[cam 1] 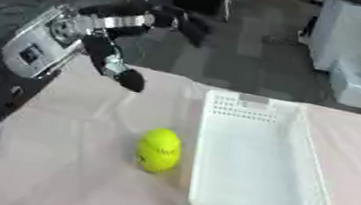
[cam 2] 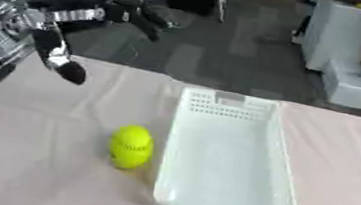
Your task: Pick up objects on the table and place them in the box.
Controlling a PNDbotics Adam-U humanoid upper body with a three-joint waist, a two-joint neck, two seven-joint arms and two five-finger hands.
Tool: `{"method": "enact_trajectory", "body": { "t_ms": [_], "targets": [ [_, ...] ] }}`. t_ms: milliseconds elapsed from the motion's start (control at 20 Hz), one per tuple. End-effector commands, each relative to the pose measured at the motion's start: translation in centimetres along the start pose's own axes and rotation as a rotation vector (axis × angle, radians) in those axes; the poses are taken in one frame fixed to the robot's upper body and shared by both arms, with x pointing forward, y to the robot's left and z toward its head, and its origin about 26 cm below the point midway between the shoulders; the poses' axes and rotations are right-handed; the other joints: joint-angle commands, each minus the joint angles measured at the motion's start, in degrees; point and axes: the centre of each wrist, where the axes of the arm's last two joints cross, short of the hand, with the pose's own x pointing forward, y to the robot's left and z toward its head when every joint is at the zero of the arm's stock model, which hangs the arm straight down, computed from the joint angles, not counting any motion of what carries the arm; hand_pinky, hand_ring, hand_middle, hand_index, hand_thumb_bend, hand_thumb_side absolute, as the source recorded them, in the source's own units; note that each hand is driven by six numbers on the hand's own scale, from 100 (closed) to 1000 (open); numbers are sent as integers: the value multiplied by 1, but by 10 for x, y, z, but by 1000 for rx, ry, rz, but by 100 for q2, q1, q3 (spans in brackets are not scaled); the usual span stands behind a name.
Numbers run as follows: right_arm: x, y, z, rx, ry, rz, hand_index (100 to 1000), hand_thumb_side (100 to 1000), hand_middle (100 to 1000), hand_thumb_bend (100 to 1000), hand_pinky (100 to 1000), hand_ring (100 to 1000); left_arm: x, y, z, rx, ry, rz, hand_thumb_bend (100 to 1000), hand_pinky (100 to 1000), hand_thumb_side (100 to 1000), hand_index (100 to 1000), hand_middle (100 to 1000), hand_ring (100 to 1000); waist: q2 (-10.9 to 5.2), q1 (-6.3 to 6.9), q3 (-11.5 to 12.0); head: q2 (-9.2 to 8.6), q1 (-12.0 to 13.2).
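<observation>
Resting beside a perforated white plastic box (cam 1: 258, 171): round yellow ball (cam 1: 159, 150). Left hand (cam 1: 113, 39) raised over the pale table (cam 1: 60, 168), fingers straight, holding nothing.

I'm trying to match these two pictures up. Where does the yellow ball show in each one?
Left eye view: the yellow ball lies left of centre, low in the picture, close beside the white basket's left wall.
Right eye view: the same ball sits further left.
Shared landmark: the basket, just right of the ball in both.
</observation>
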Motion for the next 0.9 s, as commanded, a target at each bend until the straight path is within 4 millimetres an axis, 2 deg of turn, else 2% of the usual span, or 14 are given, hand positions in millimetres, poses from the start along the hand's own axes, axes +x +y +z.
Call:
{"method": "enact_trajectory", "body": {
  "t_ms": [50, 300, 500, 750, 900],
  "targets": [
    [6, 1, -10, 24, -11, 15, 714, 737, 375, 353, 100, 321, -8, 3, 5, -413, -183, -282, 724, 867, 869, 891, 885, 829, -52, -13, -11, 48, -146],
    [5, 1, -10, 17, -9, 19, 714, 737, 373, 354, 100, 321, -23, -18, 13, -497, -71, -305, 743, 824, 887, 888, 889, 809, -40, -18, -15, 61, -131],
    [5, 1, -8, 17, -4, 24, 715, 737, 372, 355, 100, 321, -32, -30, 20, -570, 7, -345, 855, 805, 913, 912, 896, 815, -39, -21, 5, 70, -122],
    [5, 1, -8, 20, 0, 29, 715, 738, 372, 355, 100, 321, -46, -47, 30, -726, 130, -399, 878, 803, 902, 914, 901, 822, -43, -20, 19, 59, -90],
    [5, 1, -9, 21, -1, 30, 715, 738, 371, 355, 100, 321, -52, -52, 37, -755, 176, -416, 882, 806, 892, 917, 904, 824, -43, -18, 25, 19, -78]
  ]
}}
